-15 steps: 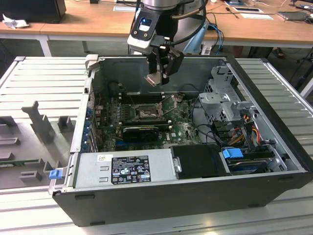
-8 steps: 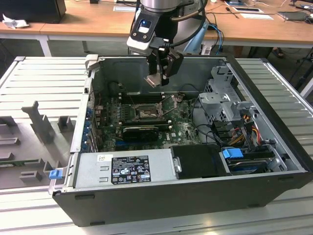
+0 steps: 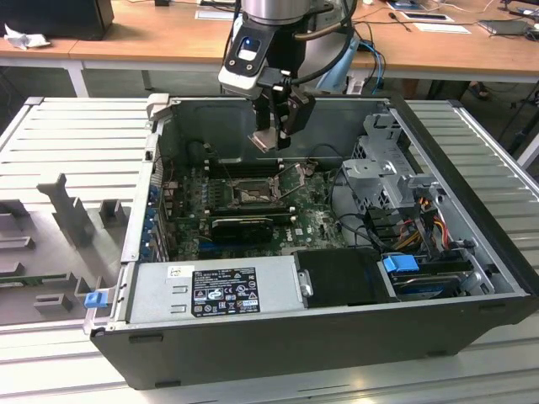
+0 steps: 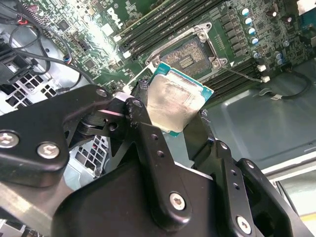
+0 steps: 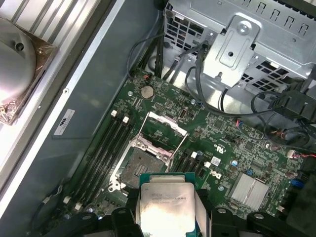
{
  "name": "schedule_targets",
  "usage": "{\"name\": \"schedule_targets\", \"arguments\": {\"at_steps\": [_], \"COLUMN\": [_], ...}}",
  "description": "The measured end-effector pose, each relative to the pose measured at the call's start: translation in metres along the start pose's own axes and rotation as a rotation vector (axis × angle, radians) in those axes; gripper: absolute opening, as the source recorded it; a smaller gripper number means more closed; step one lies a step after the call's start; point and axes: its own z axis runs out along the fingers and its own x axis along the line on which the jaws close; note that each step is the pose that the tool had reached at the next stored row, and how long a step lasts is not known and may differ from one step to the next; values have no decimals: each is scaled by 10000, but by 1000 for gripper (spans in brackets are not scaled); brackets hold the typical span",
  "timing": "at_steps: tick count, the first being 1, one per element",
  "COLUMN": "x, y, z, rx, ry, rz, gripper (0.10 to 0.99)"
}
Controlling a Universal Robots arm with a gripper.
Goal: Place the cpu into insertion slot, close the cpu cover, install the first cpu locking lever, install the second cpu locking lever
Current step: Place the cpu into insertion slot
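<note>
From the exterior view's left, the open black case (image 3: pixel 278 345) holds a boxy grey power supply (image 3: pixel 210 290), a green motherboard (image 3: pixel 312 223) with its bare socket (image 3: pixel 250 195), and a perforated metal drive cage (image 3: pixel 383 168). Above the board, near the socket, the gripper (image 3: pixel 276 136) pinches the cpu (image 4: pixel 175 103) — flat, square, smeared dull-silver top, teal rim — clear of the board. The cover (image 5: pixel 163 132), a thin silvery frame, stands tilted up at the socket's edge.

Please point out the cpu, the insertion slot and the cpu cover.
cpu (image 4: pixel 173 101): second wrist view, its silver top.
insertion slot (image 5: pixel 139 167): first wrist view, its dark middle.
cpu cover (image 5: pixel 168 123): first wrist view, one bar of its frame.
</note>
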Motion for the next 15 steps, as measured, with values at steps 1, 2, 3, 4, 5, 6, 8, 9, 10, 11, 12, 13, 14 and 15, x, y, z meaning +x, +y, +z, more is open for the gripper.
{"name": "schedule_targets", "arguments": {"at_steps": [1,2,3,4,5,6,8,9,10,11,12,13,14,15], "x": [0,0,0,0,0,0,-1,-1,-1,-1,-1,-1,-1,-1], "y": [-1,-1,-1,-1,-2,-2,-2,-2,-2,-2,-2,-3,-3,-3], "z": [7,10,12,16,18,21,24,26,28,28,30,32,33,34], "rx": [-1,0,0,0,1,0,0,0,-1,0,-1,-2,-3,-3], "ry": [0,0,0,0,0,-1,-3,-4,-5,-6,-7,-10,-12,-15], "rz": [0,1,1,2,3,11,29,42,54,68,84,111,135,165], "gripper": [529,529,529,529,529,529,529,529,529,529,529,529,529,529]}}
